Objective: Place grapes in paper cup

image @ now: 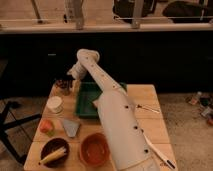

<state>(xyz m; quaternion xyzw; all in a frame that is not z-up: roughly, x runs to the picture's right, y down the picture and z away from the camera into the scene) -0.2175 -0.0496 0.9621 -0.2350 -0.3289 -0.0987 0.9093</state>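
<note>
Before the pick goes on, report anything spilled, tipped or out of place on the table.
Nothing stands out. The cup, the orange bowl and the brown bowl stand upright, and nothing is spilled. The gripper is at the grapes at the back-left corner of the table.

Likely a robot test lab, staged for tabletop trials rather than a home kitchen. Small light wooden slatted table on a speckled grey-brown floor. Behind the table, a dark wall panel under a pale metal railing. White robot arm reaching across the table, with the gripper over the table's far left corner.
</note>
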